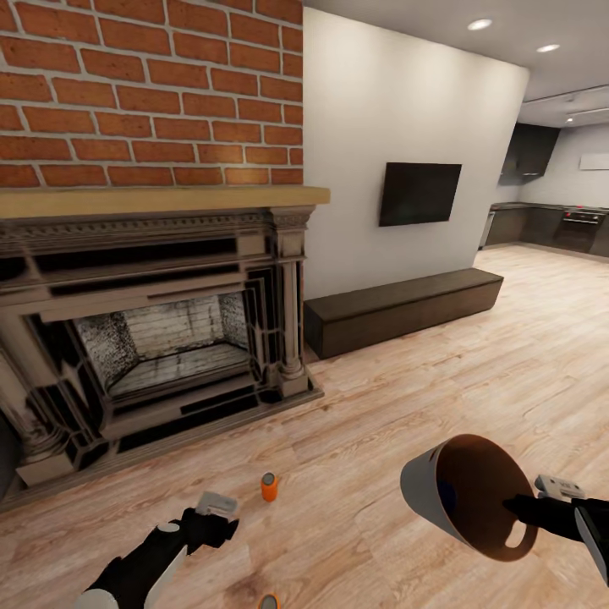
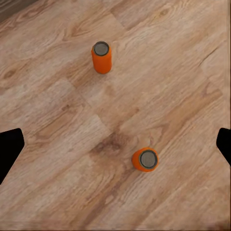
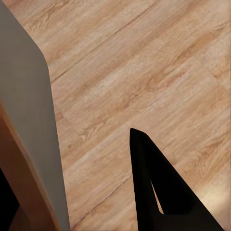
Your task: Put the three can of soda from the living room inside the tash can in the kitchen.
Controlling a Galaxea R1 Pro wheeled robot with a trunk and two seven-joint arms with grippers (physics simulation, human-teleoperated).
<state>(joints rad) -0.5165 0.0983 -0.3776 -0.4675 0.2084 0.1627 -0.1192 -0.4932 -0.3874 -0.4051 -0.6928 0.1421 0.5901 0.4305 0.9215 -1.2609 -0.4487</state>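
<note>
The right claw (image 1: 523, 507) grips the trash can (image 1: 423, 491) by its rim (tipped sideways). The left claw (image 1: 222, 514) hangs wide open, empty, above two soda cans (image 2: 101, 57) on the floor (image 1: 381, 406).

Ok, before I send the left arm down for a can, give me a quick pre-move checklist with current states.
1. Left gripper open and empty: ok; fingertips sit wide apart over the floor.
2. Cans standing upright on the floor: ok; near can and far can both upright.
3. Gripper centred over a can: not ok; the near can sits off to one side.
4. Third can located: cannot tell.
5. Trash can held by the right gripper: ok; its mouth is tilted sideways.
</note>
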